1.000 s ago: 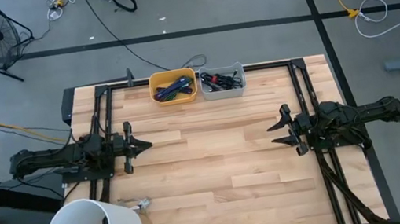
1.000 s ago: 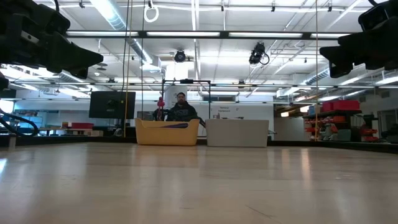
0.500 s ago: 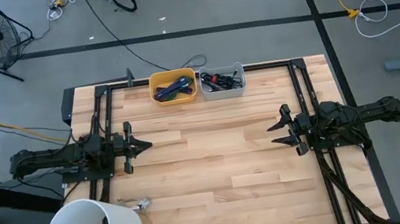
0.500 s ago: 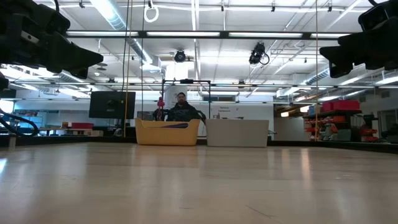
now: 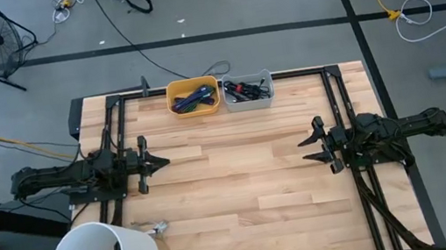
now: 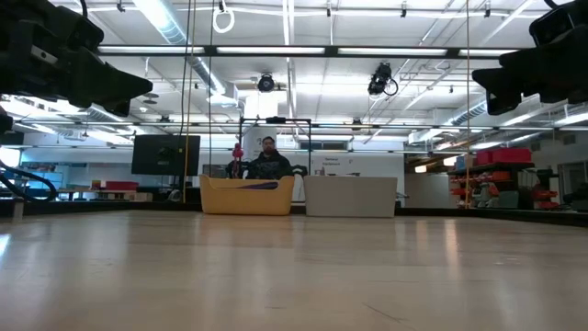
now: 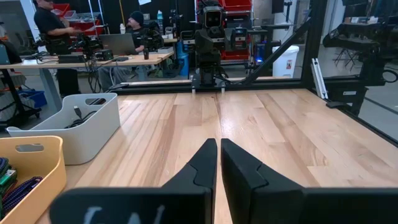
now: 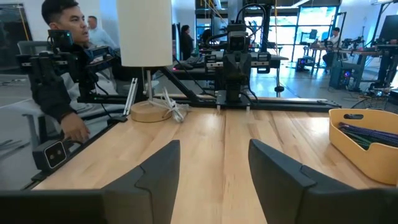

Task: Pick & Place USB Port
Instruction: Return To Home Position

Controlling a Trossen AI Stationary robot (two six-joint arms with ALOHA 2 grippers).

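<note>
Left gripper [image 5: 166, 160]: fingers pressed together. Right gripper [image 5: 303, 152]: fingers spread. Ahead, the rectangular yellow bin [image 5: 191, 85] and gray bin [image 5: 265, 96] hold tangled cables [image 5: 240, 90], individually indistinct.

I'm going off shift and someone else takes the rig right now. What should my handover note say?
Left gripper: shut, empty, over the table's left side.
Right gripper: open, empty, over the right side.
Cables lie in the yellow bin and the gray bin at the far edge; no loose cable shows on the table.
Done: sorting, by the look of it.
Left: probably only parking the arms.
</note>
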